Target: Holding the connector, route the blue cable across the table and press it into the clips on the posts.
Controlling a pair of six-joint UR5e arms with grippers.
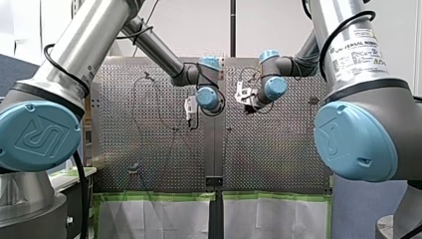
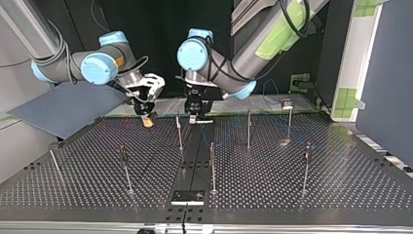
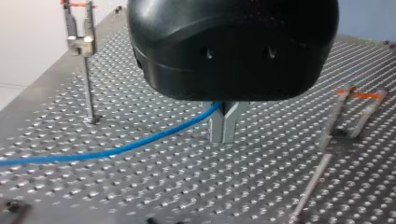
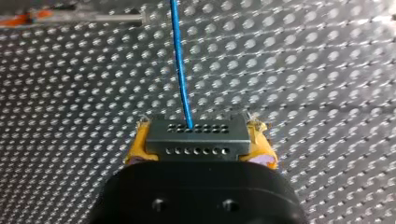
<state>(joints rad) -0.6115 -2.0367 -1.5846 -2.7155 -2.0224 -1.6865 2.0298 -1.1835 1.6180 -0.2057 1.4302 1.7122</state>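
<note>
My right gripper (image 4: pixel 200 142) clamps the connector (image 4: pixel 196 135), anchoring the blue cable (image 4: pixel 180 60) that runs off ahead at twelve o'clock, while my left gripper (image 3: pixel 225 125) pinches that cable, probably to steer it toward the post (image 3: pixel 88 79) at ten o'clock.

Robotics lab: perforated table (image 2: pixel 316 195), clip posts (image 2: pixel 212 168), robot arms (image 1: pixel 149 45).

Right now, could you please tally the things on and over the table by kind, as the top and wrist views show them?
Posts: 7
Blue cable: 1
Connector: 1
End effectors: 2, my left end effector and my right end effector
Total: 11
</note>
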